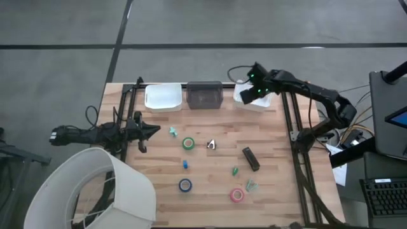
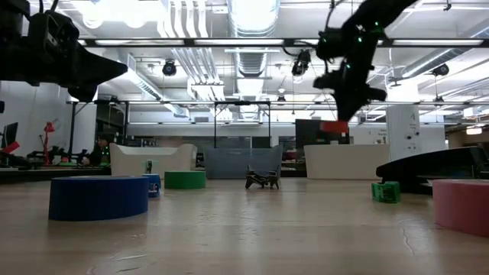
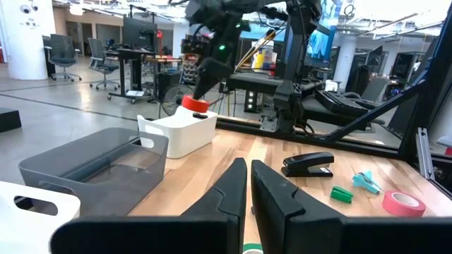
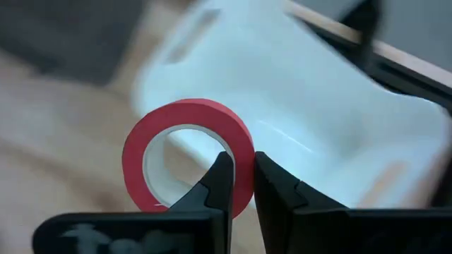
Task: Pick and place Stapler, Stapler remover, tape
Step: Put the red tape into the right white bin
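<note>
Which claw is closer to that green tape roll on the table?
The left claw: it sits just left of the green tape, fingers shut. The right claw is far off, above the right white bin, holding a red tape.

Bright overhead glare; blurred right-wrist background.

Three bins line the far edge of the wooden counter (image 1: 280, 191): white bin (image 1: 163, 97), grey bin (image 1: 204, 95), another white one (image 1: 262, 102). A big white lampshade-looking thing (image 1: 102, 191) sits at the near-left corner.
</note>
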